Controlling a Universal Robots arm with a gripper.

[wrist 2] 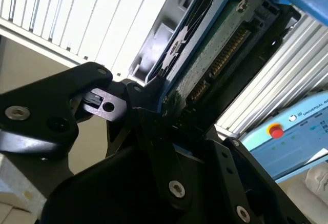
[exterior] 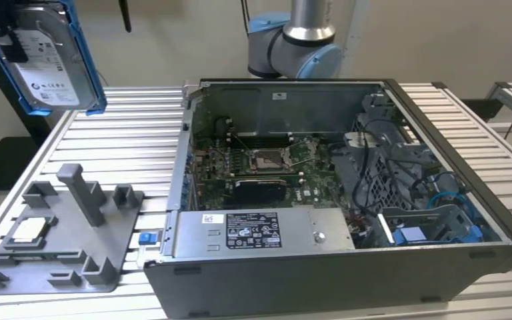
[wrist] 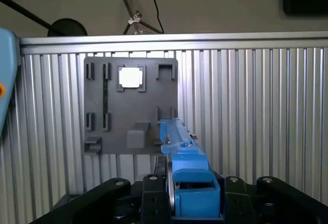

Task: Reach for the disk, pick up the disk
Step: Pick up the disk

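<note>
Gripper (wrist: 192, 196) is clamped shut on the disk (exterior: 47, 57), holding it up in the air over the grey stand (exterior: 61, 233). It looks stiff, fairly heavy and probably knock-sensitive, so I'd say pinching the flat faces is smart.

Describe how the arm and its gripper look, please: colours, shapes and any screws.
The arm is a round silver tube that meets a thick grey joint with light blue caps. The gripper is black, built of flat linked bars with rounded ends, joined by silver screws.
</note>
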